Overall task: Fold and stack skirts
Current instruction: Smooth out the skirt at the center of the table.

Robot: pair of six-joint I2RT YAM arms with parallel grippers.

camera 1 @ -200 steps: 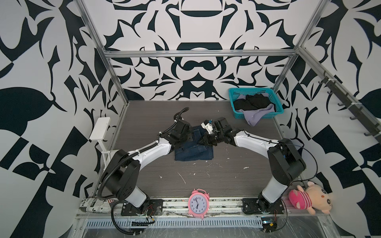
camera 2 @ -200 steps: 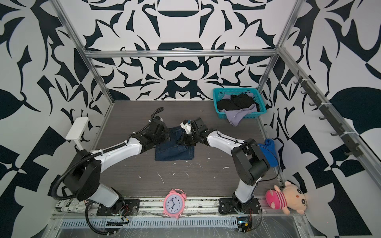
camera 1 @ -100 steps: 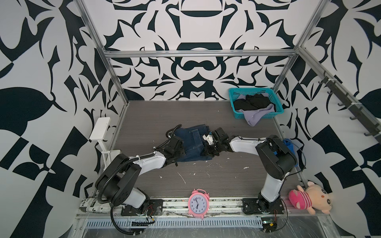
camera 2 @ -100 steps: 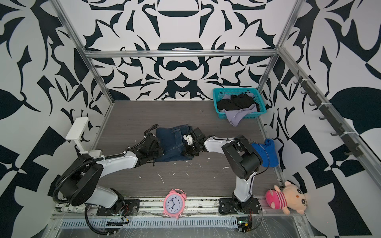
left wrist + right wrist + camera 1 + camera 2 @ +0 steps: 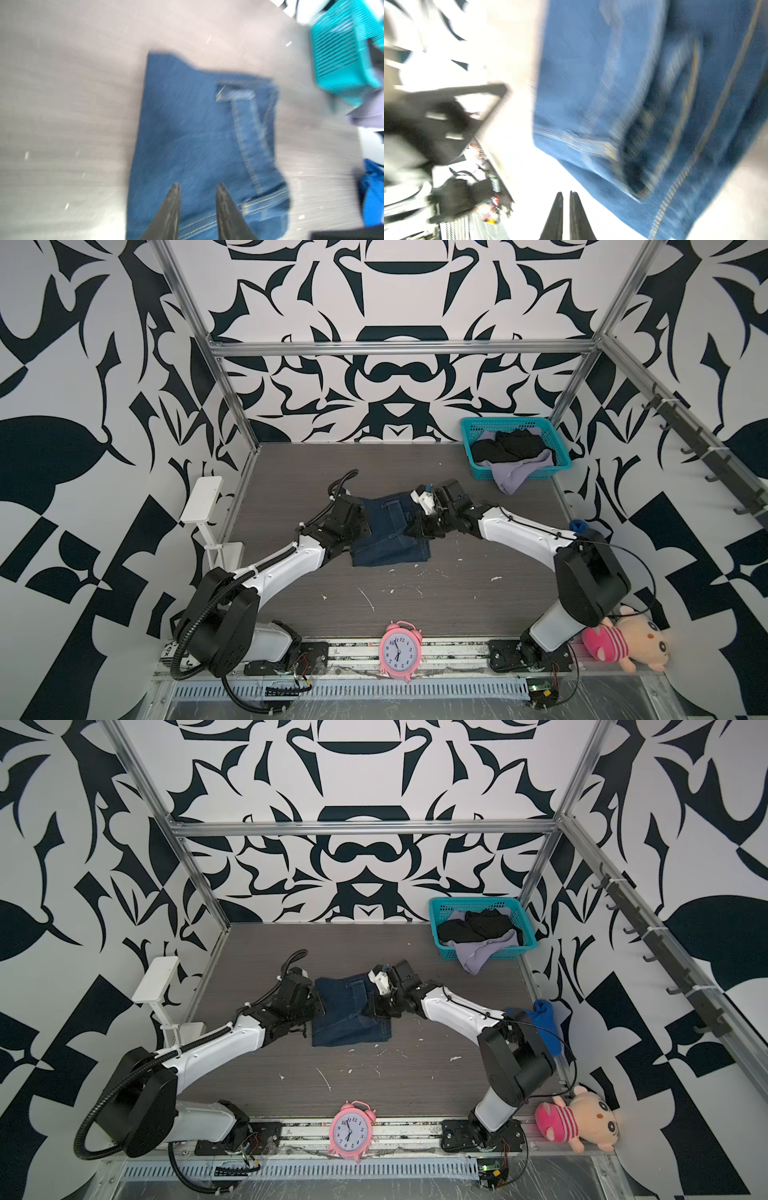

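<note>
The denim skirt (image 5: 388, 533) lies flat on the counter (image 5: 415, 605). The left end effector (image 5: 197, 187), slightly parted and empty, is over its edge. The right end effector (image 5: 566, 194), closed on nothing, is just beside it.

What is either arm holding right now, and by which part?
Nothing is held. The left gripper has its fingers apart over the denim skirt; the right gripper has its fingers together beside it, with nothing between.
</note>
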